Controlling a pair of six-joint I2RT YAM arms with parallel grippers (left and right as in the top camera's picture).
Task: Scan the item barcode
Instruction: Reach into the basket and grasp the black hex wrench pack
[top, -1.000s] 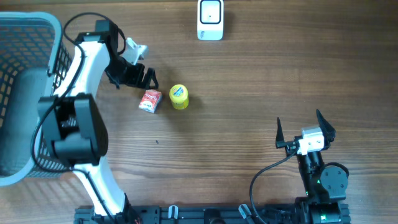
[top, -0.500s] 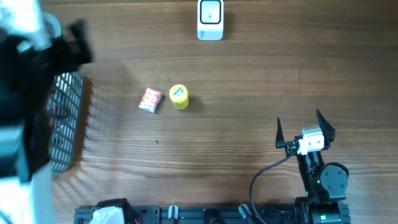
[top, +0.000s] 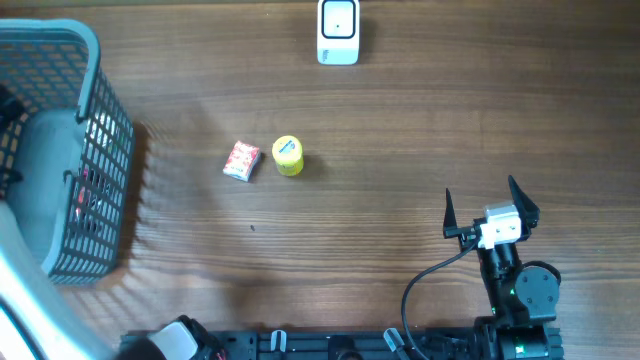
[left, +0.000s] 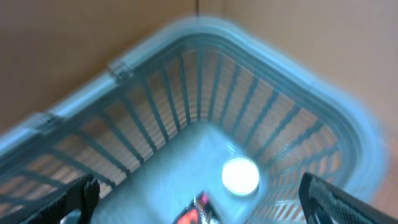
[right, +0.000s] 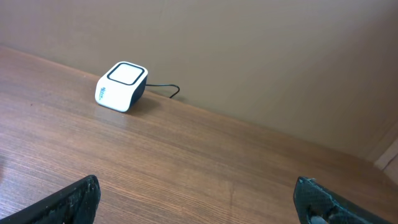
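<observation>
Two small items lie on the table left of centre: a red-and-white packet (top: 241, 160) and a yellow round container (top: 287, 155), with neither gripper near them. The white barcode scanner (top: 338, 32) stands at the far edge and appears in the right wrist view as the scanner (right: 121, 86). My left gripper (left: 202, 202) is open, hanging over the inside of the blue basket (left: 292, 81); overhead, only a white blur of its arm (top: 15, 290) shows. My right gripper (top: 480, 195) is open and empty at the front right, above bare wood (right: 202, 202).
The blue mesh basket (top: 95, 60) fills the left side of the table. Inside it lie a white round thing (left: 240, 175) and a red packet (left: 196, 213). The scanner's cable (right: 168, 91) trails along the far wall.
The left arm has swung away from beside the red-and-white packet, leftward and over the basket. Both table items and the right arm have stayed put.
</observation>
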